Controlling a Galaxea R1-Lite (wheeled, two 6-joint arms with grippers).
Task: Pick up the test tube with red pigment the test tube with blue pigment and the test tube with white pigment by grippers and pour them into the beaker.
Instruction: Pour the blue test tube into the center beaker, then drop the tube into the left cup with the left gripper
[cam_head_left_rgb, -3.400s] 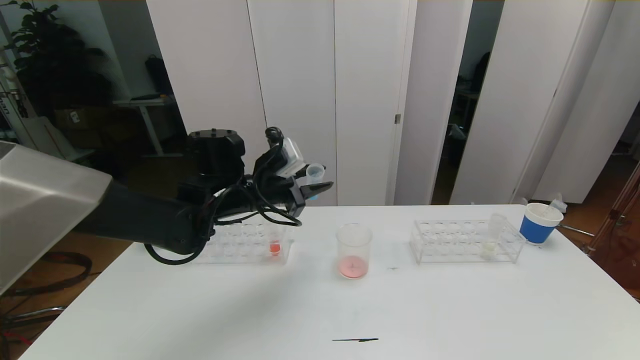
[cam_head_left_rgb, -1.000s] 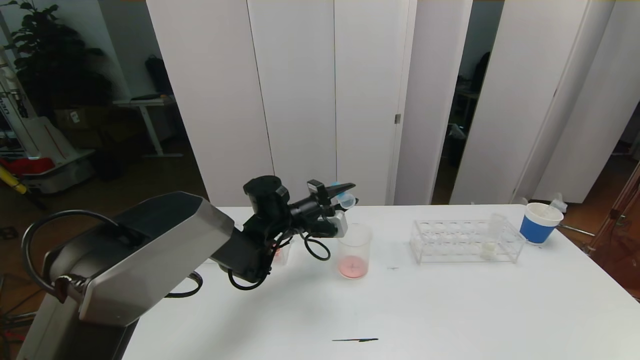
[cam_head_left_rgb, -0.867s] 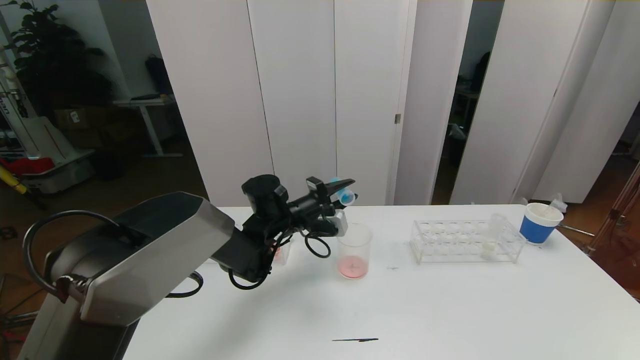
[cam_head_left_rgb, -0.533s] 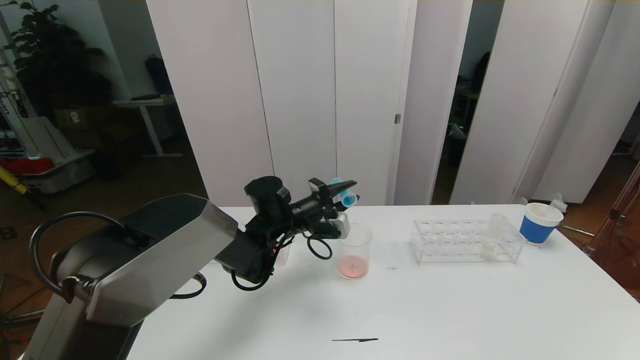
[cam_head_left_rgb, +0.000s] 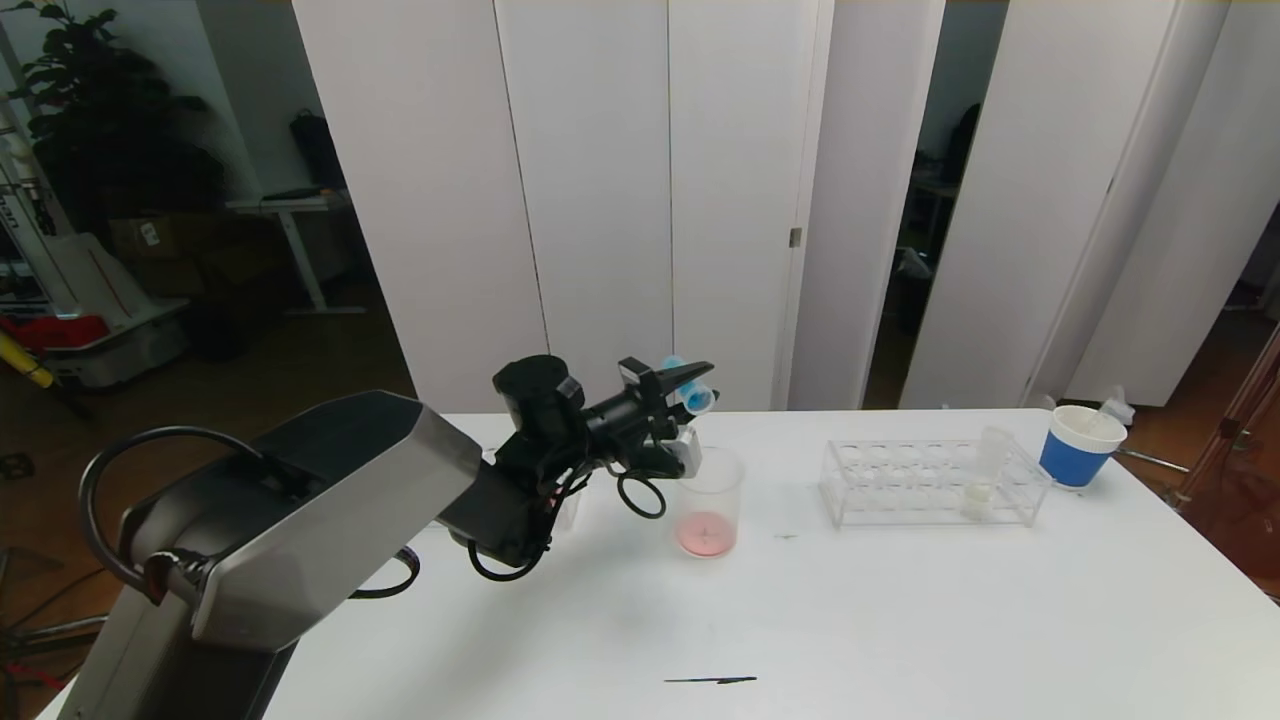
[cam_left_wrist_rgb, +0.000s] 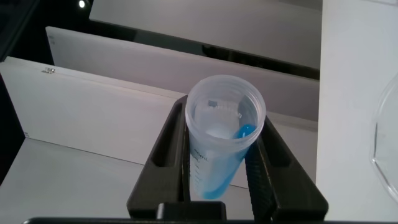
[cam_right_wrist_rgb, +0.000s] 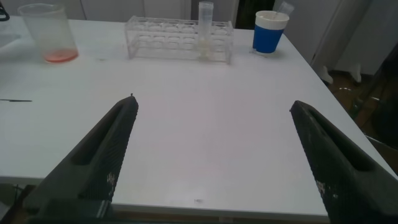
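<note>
Because the pour needs the mouth over glass, the left gripper clamps the test tube with blue pigment tilted at the beaker's twelve o'clock; the right gripper idles, spread wide and empty.

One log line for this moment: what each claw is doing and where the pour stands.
left claw: shut on blue tube, tipped above beaker | beaker: red liquid only | right claw: open, idle over table | white tube: in rack

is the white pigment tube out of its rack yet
No, the test tube with white pigment stands upright in the clear rack on the table's right side, with no hand near it.
</note>
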